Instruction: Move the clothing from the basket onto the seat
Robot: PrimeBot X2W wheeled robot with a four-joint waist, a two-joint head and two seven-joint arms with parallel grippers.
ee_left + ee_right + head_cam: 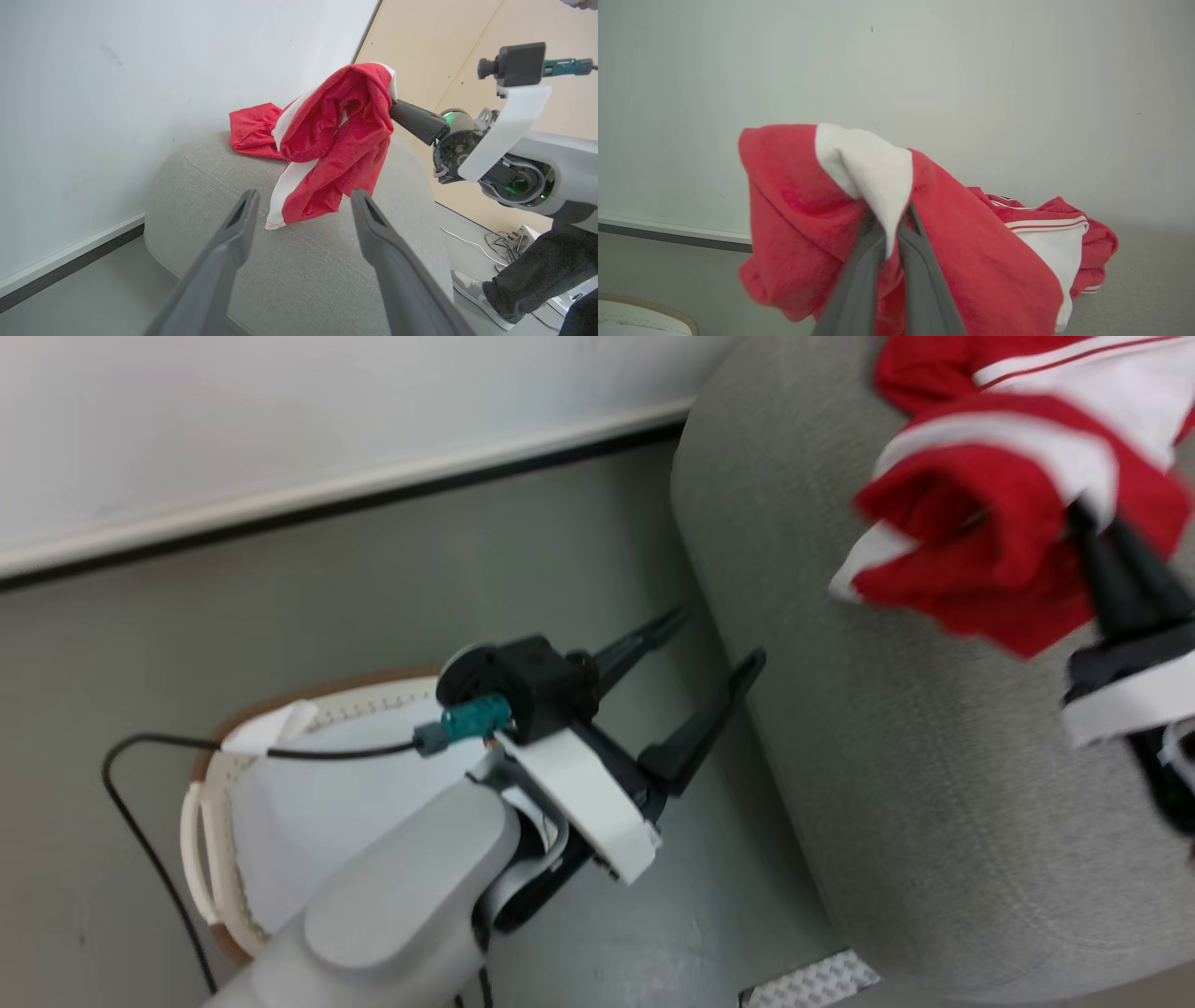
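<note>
Holding red-and-white clothing over the seat, right gripper closed tight on it. Left gripper spread wide, empty, between basket and seat. Seen from right wrist: another garment lying on seat. From left wrist: a person's shoe beside seat.

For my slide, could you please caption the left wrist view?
The right tool holds a red garment over the grey seat, left tool open.

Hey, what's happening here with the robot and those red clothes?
The robot's right hand is shut on a red and white garment, holding it up over the grey seat. A second red garment already lies on the seat. The left hand is open and empty, over the floor between the seat and the basket.
</note>
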